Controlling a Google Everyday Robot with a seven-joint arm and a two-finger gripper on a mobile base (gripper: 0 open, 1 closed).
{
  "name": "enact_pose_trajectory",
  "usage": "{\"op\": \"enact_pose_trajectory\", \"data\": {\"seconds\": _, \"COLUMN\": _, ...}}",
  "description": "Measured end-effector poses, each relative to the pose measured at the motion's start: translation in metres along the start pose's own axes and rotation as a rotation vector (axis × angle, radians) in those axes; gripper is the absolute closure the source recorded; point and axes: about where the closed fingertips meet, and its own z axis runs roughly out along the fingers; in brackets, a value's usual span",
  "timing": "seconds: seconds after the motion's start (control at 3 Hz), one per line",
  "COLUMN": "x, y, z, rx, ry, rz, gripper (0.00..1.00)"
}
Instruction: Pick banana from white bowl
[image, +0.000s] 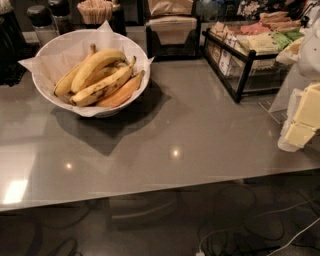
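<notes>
The white bowl (44, 52) stands at the back left of the grey counter, lined with crinkled white paper that rises past its rim. It holds several bananas. The banana (98, 65), the plumpest and cleanest yellow one, lies on top, slanting up to the right. A thinner brown-spotted banana (103, 86) lies just in front of it, and an orange-tinted one (123, 92) lies at the front right. My gripper (302, 121), white with pale yellow parts, is at the right edge of the camera view. It is well right of the bowl, high over the counter, and holds nothing.
A black wire rack (240, 75) of packets stands at the back right, close to my gripper. A napkin holder (172, 30), shakers (42, 20) and a cup of sticks (95, 11) line the back. The counter's front edge (150, 192) runs across, with cables on the floor below.
</notes>
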Motion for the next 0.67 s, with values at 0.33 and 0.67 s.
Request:
{"op": "enact_pose_trajectory", "data": {"seconds": 0.33, "x": 0.000, "y": 0.000, "z": 0.000, "rx": 0.000, "ry": 0.000, "rz": 0.000, "gripper": 0.00}}
{"op": "enact_pose_trajectory", "data": {"seconds": 0.67, "x": -0.012, "y": -0.007, "z": 0.002, "rx": -0.004, "ry": -0.043, "rz": -0.039, "gripper": 0.00}}
